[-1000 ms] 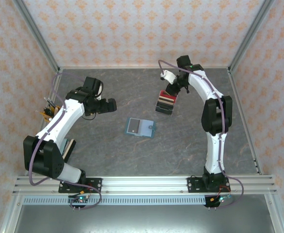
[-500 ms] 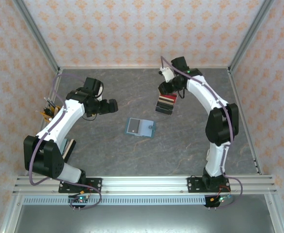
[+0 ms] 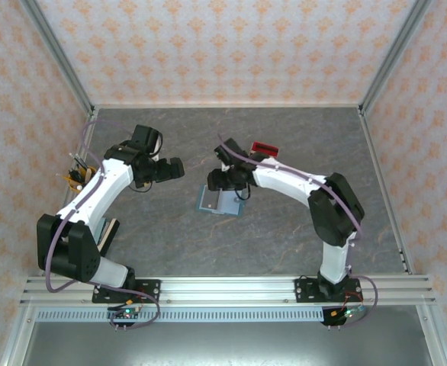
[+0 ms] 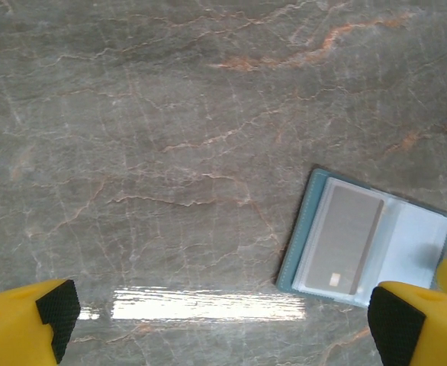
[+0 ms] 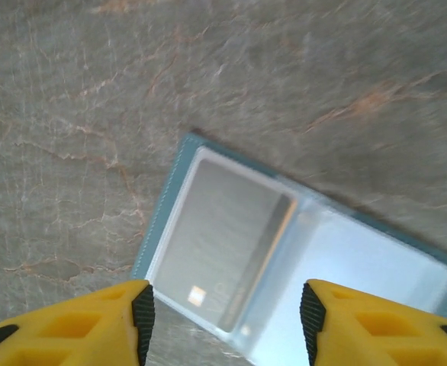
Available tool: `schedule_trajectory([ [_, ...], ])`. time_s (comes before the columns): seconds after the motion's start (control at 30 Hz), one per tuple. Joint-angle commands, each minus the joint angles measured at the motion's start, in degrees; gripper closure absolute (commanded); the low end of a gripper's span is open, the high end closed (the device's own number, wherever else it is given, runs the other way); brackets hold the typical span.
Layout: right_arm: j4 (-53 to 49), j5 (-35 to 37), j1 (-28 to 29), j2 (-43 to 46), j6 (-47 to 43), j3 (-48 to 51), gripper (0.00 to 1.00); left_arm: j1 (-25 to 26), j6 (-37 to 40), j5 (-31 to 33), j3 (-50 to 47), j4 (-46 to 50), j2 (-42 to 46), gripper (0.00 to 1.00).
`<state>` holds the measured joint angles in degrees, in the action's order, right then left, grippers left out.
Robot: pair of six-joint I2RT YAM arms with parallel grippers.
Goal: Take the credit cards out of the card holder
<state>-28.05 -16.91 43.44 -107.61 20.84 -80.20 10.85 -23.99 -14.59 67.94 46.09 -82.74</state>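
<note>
Right jaws are seen half-open, empty, above the card holder; left jaws wide, empty. The thin, slick grey card is best pinched edgewise.

The card holder is laid open at the middle of the desk, a credit card tucked in one leaf. The right pincer is held above it (jaws apart); the left pincer is placed apart, leftward.
</note>
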Motion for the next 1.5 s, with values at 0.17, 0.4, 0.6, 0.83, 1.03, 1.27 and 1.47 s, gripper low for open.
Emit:
schedule_trajectory([
  [0.17,-6.1,11.5,3.1,-8.1,4.4,-5.8,0.43,-0.2,-3.6,2.6,-3.9,-1.8,2.1,0.0],
  [0.4,-9.6,12.1,3.2,-11.8,4.4,-7.6,0.44,-0.2,-5.3,-2.4,-6.9,-5.8,1.6,0.0],
  [0.6,-10.3,11.7,3.1,-13.8,4.0,-7.0,0.49,-0.2,-6.3,-10.3,-10.4,-11.3,-0.1,0.04],
  [0.83,-9.8,10.2,2.5,-14.1,2.5,-4.5,0.64,0.4,-10.6,-21.0,-14.6,-20.4,-4.8,0.25],
  [1.03,-8.3,9.1,1.8,-13.5,1.5,-2.3,0.7,3.8,-11.8,-25.0,-14.2,-25.2,-9.0,0.48],
  [1.27,-6.3,7.2,0.8,-12.2,1.0,0.0,0.73,7.4,-11.4,-24.8,-10.9,-25.2,-14.5,0.66],
  [1.47,-4.5,5.3,0.1,-11.1,0.9,1.6,0.74,8.3,-11.3,-23.9,-9.8,-24.4,-17.5,0.68],
])
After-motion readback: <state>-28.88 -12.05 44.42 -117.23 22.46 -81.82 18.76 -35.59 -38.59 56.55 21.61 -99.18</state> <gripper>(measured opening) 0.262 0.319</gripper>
